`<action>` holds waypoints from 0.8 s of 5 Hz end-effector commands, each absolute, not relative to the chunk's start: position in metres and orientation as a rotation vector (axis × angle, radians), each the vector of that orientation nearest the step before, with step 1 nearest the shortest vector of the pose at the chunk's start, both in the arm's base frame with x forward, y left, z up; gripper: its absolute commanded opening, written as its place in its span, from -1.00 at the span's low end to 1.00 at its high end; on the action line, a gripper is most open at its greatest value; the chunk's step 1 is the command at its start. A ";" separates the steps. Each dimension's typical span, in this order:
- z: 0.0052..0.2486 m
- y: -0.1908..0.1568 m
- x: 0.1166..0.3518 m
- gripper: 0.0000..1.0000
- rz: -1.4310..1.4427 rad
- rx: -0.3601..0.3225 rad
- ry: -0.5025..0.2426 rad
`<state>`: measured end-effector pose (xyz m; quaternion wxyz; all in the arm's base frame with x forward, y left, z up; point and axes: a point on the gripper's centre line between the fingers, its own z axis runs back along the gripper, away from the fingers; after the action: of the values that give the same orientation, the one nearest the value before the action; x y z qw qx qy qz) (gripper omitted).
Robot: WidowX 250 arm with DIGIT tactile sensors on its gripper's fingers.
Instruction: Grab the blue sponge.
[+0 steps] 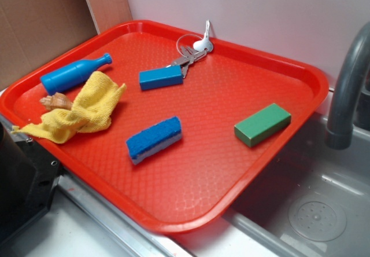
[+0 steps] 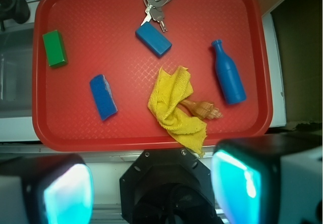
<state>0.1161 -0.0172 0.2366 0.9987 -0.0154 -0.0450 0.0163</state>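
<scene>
The blue sponge (image 1: pixel 154 139) (image 2: pixel 103 96) lies flat on the red tray (image 1: pixel 219 176) (image 2: pixel 126 133), its rough blue top over a pale lower layer. It sits near the tray's middle in the exterior view and at lower left in the wrist view. My gripper (image 2: pixel 151 188) hangs high above the tray's near edge, well away from the sponge. Its two fingers stand wide apart with nothing between them; only the robot's black base shows in the gap. The exterior view does not show the gripper.
Also on the tray: a green block (image 1: pixel 262 124) (image 2: pixel 54 48), a smooth blue block (image 1: pixel 161 77) (image 2: pixel 153 39) beside a bunch of keys (image 1: pixel 193 51) (image 2: pixel 154 7), a blue bottle (image 1: pixel 74 74) (image 2: pixel 228 74), a yellow cloth (image 1: pixel 81 111) (image 2: pixel 175 108) and a shell (image 1: pixel 55 101) (image 2: pixel 204 109). A grey faucet (image 1: pixel 347 89) stands over the sink at right.
</scene>
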 end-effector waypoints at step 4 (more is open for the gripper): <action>0.094 -0.091 0.179 1.00 -0.146 -0.002 -0.079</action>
<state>0.1748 -0.0874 0.0844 0.9974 0.0088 -0.0192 -0.0689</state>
